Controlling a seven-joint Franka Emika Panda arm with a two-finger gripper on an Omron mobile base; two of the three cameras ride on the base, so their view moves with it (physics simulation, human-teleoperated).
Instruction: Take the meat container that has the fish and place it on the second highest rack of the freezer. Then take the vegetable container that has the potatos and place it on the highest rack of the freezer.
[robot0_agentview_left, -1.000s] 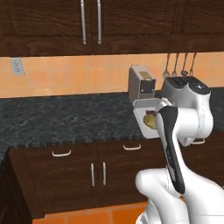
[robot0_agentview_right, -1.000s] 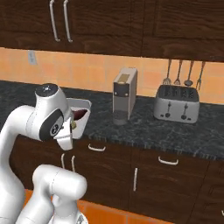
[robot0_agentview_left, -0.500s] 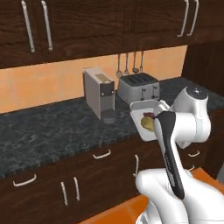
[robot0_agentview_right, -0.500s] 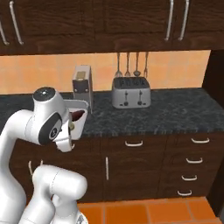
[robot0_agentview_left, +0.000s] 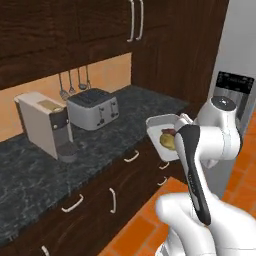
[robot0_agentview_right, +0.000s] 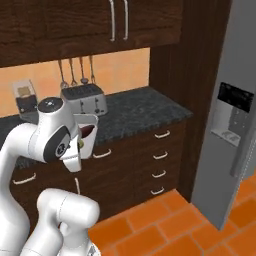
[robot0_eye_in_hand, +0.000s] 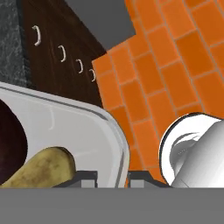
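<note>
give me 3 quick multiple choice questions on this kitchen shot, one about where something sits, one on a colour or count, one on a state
1. Where does the toaster stand?
A. on the floor
B. on the dark counter, under the hanging utensils
C. inside the freezer

2. What colour is the floor?
A. orange tiles
B. grey concrete
C. green carpet

3. What is the state of the freezer door?
A. wide open, shelves showing
C. removed
B. shut, dispenser panel facing out

Answers:
1 B, the left base view shows it on the counter beside the coffee machine.
2 A, both the right base view and the hand view show orange tiles.
3 B, the right base view shows a closed grey front, while the gripper clamps the rim of the white container with the potatos.
</note>
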